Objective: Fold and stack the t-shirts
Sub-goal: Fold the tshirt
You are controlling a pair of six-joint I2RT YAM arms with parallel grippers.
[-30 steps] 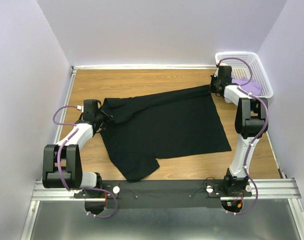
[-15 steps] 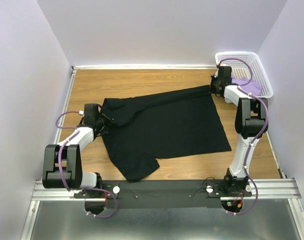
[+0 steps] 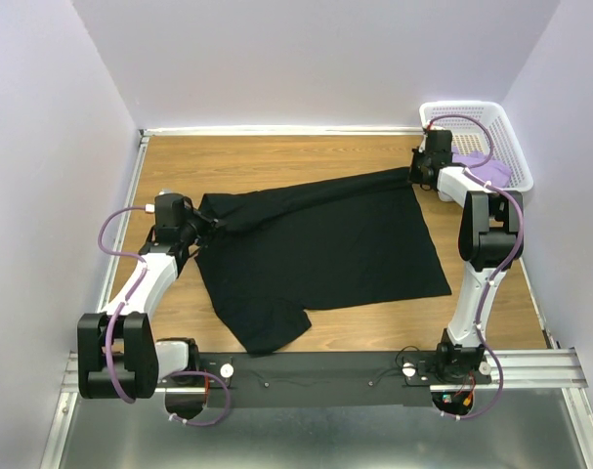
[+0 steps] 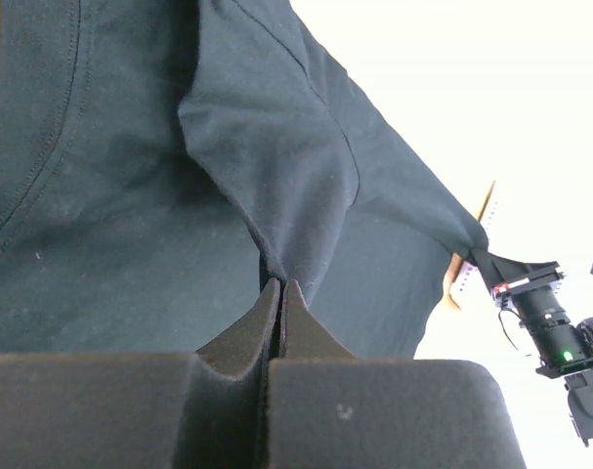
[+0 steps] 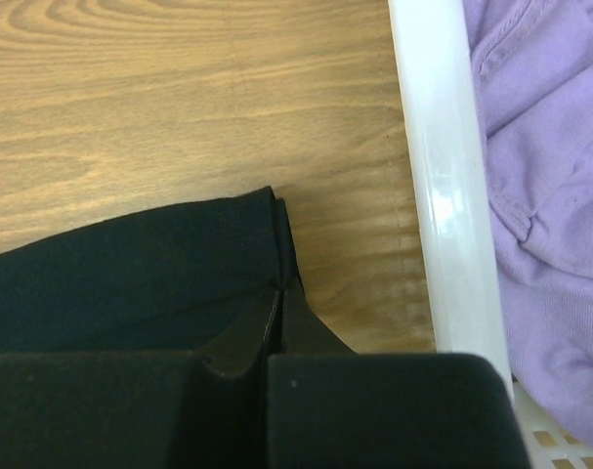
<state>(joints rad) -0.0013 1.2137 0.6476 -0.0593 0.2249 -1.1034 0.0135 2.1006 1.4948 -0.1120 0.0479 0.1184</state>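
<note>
The black shirt lies spread across the middle of the table, with one sleeve trailing toward the near edge. Its far edge is drawn into a straight band between the two grippers.

The left gripper sits at the shirt's left end, its fingers pressed fully together on a pinched fold of black cloth (the collar seam shows just to the left in the wrist view).

The right gripper is at the far right corner of the shirt. Its fingers are likewise closed tight, clamping the hemmed corner just above the wood.

That corner lies just beside the white rim of the basket. The purple shirt is crumpled inside the basket.

In the left wrist view, a small red-and-white strip on the right gripper is too small to read.
</note>
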